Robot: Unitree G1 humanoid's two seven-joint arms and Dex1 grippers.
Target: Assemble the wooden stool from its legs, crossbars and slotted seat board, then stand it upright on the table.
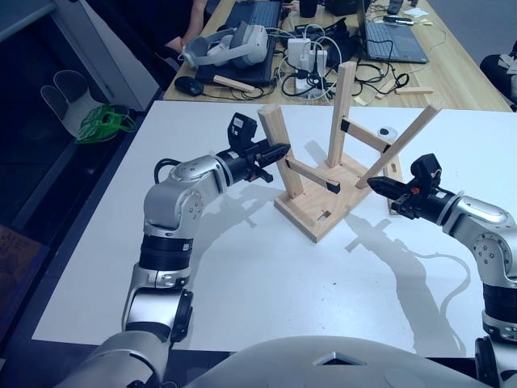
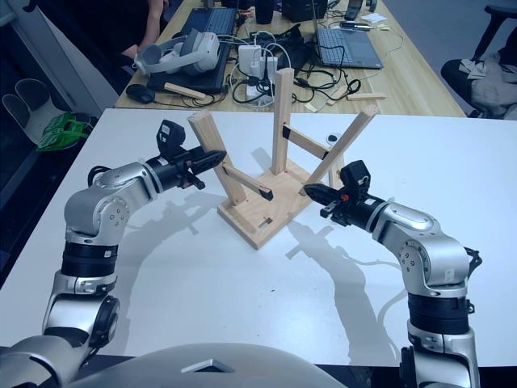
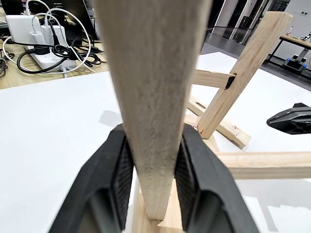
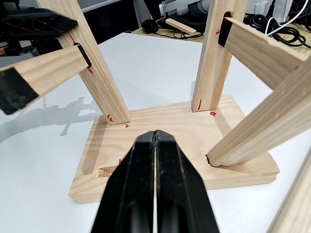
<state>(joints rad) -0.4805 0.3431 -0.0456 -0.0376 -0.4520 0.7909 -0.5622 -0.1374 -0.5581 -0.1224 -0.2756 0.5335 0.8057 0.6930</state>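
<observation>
Behind the white table (image 1: 242, 283) stands a desk (image 1: 460, 81) cluttered with laptops and cables. Mid-table the stool (image 1: 323, 190) sits upside down, seat board (image 1: 311, 220) flat on the table, three legs pointing up with one crossbar joining two of them and another jutting from the left leg, its far end free. The left gripper (image 1: 281, 151) is clamped on the left leg (image 1: 275, 125). The right gripper (image 1: 374, 185), jaws pressed together on nothing, hangs just beside the right leg (image 1: 404, 145).

A robotics lab or office: behind the white bench (image 1: 242, 275) stands a wooden bench (image 1: 460, 81) crowded with laptops (image 1: 393, 40), a VR headset (image 1: 230, 47), a power strip (image 1: 305, 58) and cables (image 1: 367, 71).
</observation>
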